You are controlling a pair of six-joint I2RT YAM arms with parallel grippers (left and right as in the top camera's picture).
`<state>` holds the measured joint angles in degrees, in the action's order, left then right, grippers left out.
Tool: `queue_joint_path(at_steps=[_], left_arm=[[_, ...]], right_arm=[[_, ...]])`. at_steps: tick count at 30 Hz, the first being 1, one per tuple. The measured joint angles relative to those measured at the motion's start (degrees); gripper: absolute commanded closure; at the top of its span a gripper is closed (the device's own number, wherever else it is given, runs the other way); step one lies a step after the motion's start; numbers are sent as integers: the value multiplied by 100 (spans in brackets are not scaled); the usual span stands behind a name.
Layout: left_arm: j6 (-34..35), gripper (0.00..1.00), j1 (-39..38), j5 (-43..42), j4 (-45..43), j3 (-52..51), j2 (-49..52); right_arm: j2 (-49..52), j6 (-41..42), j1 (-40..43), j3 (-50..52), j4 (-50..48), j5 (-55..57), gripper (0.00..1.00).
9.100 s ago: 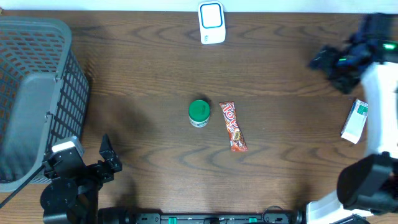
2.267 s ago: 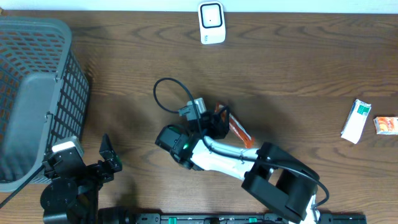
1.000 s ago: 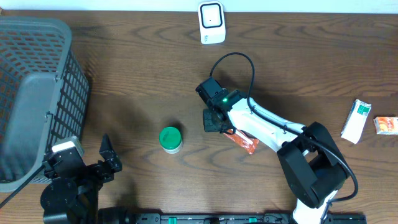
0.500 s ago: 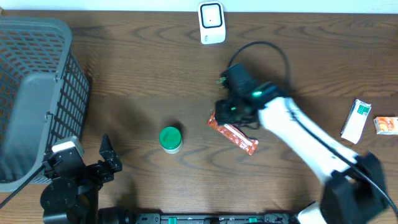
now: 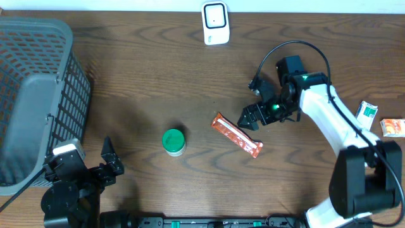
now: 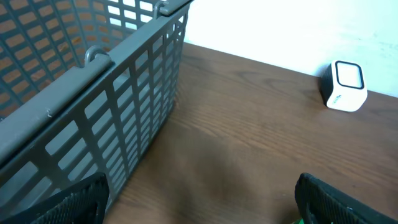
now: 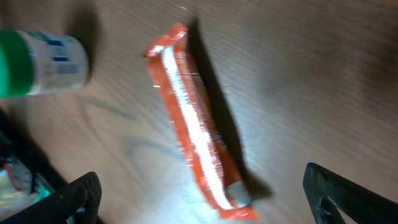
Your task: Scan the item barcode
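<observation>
1. The orange snack bar (image 5: pixel 237 135) lies flat on the wooden table (image 5: pixel 126 69), right of a green-capped bottle (image 5: pixel 173 141). Nothing holds it.
2. The right gripper (image 5: pixel 254 114) hangs just beside the bar's upper right, with its jaws spread wide and empty.
3. The left gripper (image 5: pixel 112 158) sits near the grey basket (image 5: pixel 38 95), with its jaws also spread and empty.
4. The white scanner (image 5: pixel 215 23) stands at the far edge, well apart from the bar.
5. The scan appears not yet done. The bar has to be gripped, carried to the scanner and turned to show its barcode, which is not visible here.
</observation>
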<state>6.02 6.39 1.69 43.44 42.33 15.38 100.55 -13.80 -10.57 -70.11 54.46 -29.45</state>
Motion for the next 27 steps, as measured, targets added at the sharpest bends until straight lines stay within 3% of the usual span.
queue_joint_path(at_steps=[12,27], left_arm=[[0,4,0,0,2,0,0],[0,4,0,-2,2,0,0]], right_arm=[[691,-951,251,317,-101,-144,1],[1349,-1244,140,234,299,-1266,1]])
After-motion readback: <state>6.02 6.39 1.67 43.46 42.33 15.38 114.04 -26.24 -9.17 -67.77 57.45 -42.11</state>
